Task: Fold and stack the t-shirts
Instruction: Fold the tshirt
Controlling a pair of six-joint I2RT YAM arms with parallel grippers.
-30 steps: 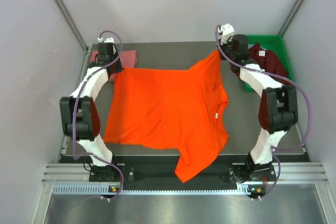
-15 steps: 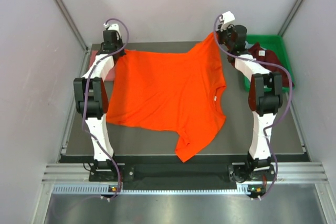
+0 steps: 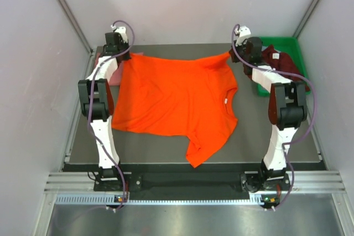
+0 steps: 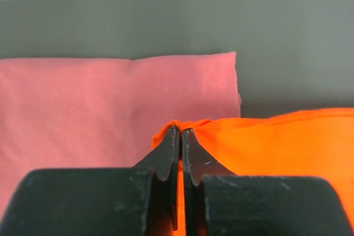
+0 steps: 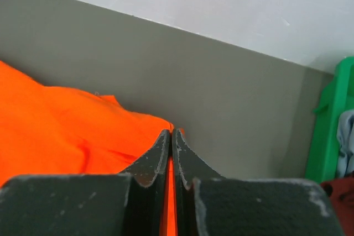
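Tightly, left fingers (image 4: 167,156) and right fingers (image 5: 156,157) pinch the orange t-shirt (image 3: 177,100) corners.

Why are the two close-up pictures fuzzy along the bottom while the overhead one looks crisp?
Left wrist view: the black left tool sits at the lens, so its base blurs; the salmon pink cloth shirt looks soft. Right wrist view: the right tool blurs likewise, the bright orange cloth t-shirt clearer. Top view: sharp, evenly lit, no glare.

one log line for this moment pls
orange t-shirt: spread on table | left gripper: shut on far-left corner | right gripper: shut on far-right corner | pink t-shirt: folded, far left
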